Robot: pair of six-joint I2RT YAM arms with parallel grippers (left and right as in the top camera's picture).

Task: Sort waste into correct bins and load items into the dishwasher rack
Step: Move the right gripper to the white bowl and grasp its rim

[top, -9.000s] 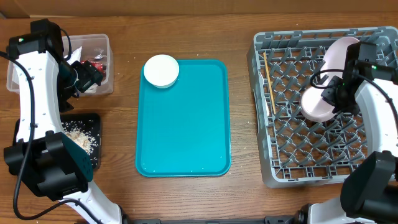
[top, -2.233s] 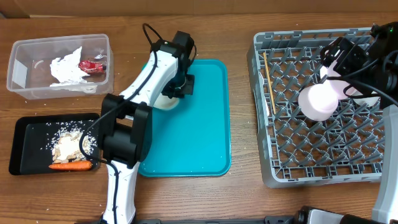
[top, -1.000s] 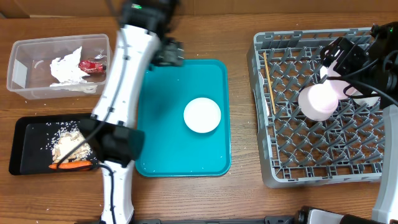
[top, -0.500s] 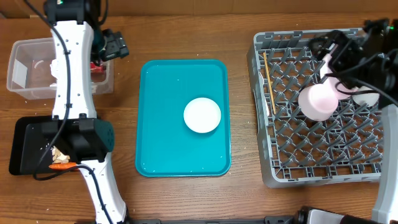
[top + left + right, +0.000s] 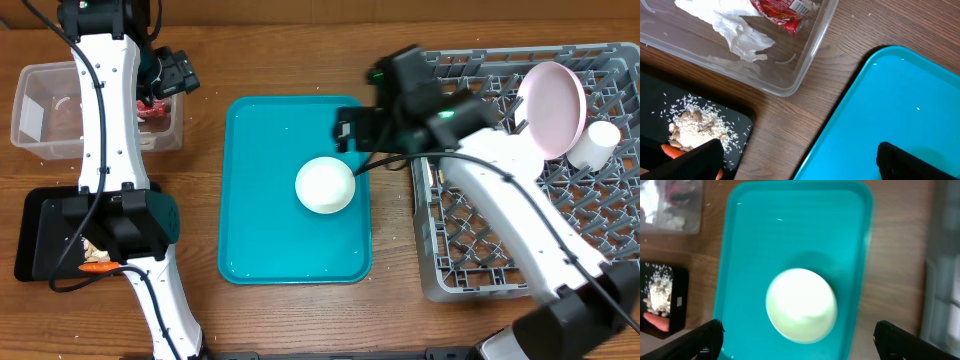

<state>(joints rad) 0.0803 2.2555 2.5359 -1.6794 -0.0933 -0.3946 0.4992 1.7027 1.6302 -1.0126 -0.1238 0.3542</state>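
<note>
**Overhead:** The right end effector (image 5: 348, 130) hangs over the far right corner of the teal tray (image 5: 260, 240), jaws apart and empty. Its arm reaches across from the dishwasher rack (image 5: 480, 270) on the tray's right. The small white bowl (image 5: 325, 185) sits upright on the tray, right of its centre and just beside that end effector on the near side. Being round, it gives no long axis to line up with. The left end effector (image 5: 175, 75), also spread and empty, is off the tray's far left corner above the clear tub (image 5: 30, 110), well apart from the bowl. The right arm is plainly the nearer. A pink bowl (image 5: 553, 105) and a cup (image 5: 603, 143) stand in the rack.

**Left wrist:** The left fingers (image 5: 700, 157) stand wide over bare bench (image 5: 805, 100) at the tray's left edge. Beyond them the tub holds the napkin (image 5: 740, 35) and red wrapper (image 5: 785, 10). The black tray (image 5: 650, 100) holds scraps (image 5: 690, 127) and a carrot (image 5: 672, 149).

**Right wrist:** The bowl lies centred on the tray between the wide-set right fingers (image 5: 705, 337), straight ahead. The grasp needs a shift over the bowl before the descent.
</note>
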